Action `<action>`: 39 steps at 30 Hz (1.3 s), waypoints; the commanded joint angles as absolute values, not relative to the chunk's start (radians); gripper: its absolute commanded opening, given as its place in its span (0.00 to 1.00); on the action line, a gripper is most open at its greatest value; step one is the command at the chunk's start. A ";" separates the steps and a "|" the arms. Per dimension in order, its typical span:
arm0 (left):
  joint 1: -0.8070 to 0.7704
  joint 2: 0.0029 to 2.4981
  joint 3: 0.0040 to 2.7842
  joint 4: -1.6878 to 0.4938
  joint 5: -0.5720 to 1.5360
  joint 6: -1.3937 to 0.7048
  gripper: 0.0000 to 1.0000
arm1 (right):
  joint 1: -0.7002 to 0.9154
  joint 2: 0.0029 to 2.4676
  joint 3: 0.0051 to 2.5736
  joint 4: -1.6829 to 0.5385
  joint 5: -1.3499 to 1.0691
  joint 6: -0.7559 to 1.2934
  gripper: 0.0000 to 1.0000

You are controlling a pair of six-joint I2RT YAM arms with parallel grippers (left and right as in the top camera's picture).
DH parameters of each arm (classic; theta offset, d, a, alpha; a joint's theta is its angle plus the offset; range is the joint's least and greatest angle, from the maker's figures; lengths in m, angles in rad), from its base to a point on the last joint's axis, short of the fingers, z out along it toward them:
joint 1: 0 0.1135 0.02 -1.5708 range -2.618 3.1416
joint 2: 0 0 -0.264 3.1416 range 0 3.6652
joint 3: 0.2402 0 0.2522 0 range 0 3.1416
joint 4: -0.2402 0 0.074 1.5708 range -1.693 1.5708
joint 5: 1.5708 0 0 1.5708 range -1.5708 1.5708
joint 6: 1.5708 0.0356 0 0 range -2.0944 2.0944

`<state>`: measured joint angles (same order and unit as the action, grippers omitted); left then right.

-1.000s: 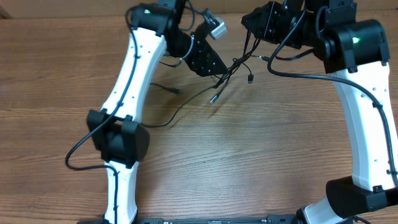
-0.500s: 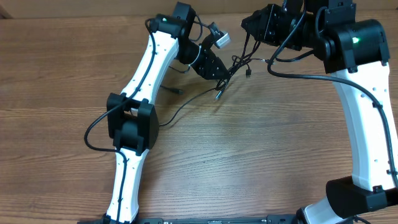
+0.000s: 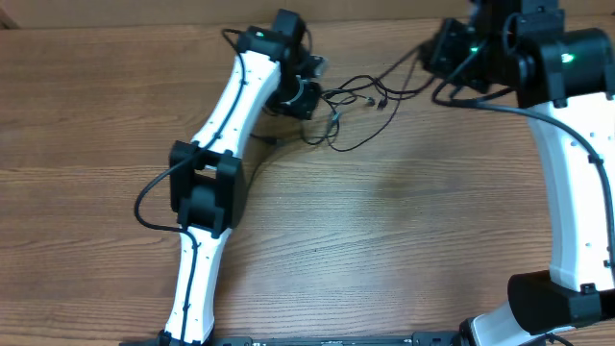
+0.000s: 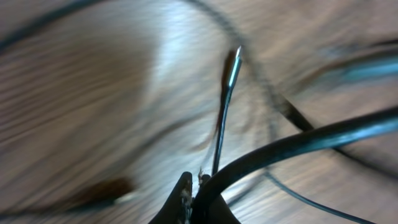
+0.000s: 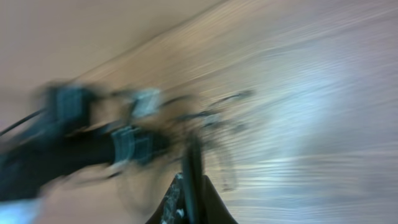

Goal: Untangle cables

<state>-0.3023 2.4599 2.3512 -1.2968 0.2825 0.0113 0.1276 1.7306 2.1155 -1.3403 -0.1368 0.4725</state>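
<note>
The cables (image 3: pixel 360 96) are thin black cords tangled near the table's far edge, between my two grippers. A slack loop (image 3: pixel 348 144) sags toward me, and small plug ends (image 3: pixel 381 104) dangle mid-span. My left gripper (image 3: pixel 309 99) is shut on a thin cord at the left end. In the left wrist view the jaws (image 4: pixel 194 180) meet on that cord (image 4: pixel 222 118), which runs up to a shiny tip. My right gripper (image 3: pixel 437 60) is shut on a cord at the right end. In the blurred right wrist view, that cord (image 5: pixel 193 155) rises from the closed jaws (image 5: pixel 191 182).
The wooden table (image 3: pixel 404 221) stretches toward me. The left arm's white links (image 3: pixel 216 135) cross the left half, and the right arm (image 3: pixel 567 163) stands along the right side. One loose cable end (image 3: pixel 274 141) lies beside the left arm.
The left gripper has closed on a cord and drawn left. The right gripper has moved right. The bunched cords are still in tangled loops between them.
</note>
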 commanded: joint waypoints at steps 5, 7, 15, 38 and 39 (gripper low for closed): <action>-0.166 2.166 2.367 -1.327 0.108 -0.060 0.04 | 0.016 1.721 2.093 -1.379 0.094 0.460 0.04; -0.138 2.102 2.367 -1.336 0.081 -0.060 0.04 | -0.004 1.731 2.078 -1.377 0.063 0.419 0.03; -0.050 1.944 2.367 -1.356 0.046 -0.060 0.04 | -0.026 1.800 2.075 -1.365 0.000 0.339 0.04; 0.102 1.935 2.366 -1.414 0.028 -0.090 0.04 | -0.359 1.933 2.074 -1.348 -0.416 0.111 0.25; 0.098 1.935 2.366 -1.411 0.104 -0.041 0.04 | -0.352 1.933 2.074 -1.362 -0.507 0.055 0.27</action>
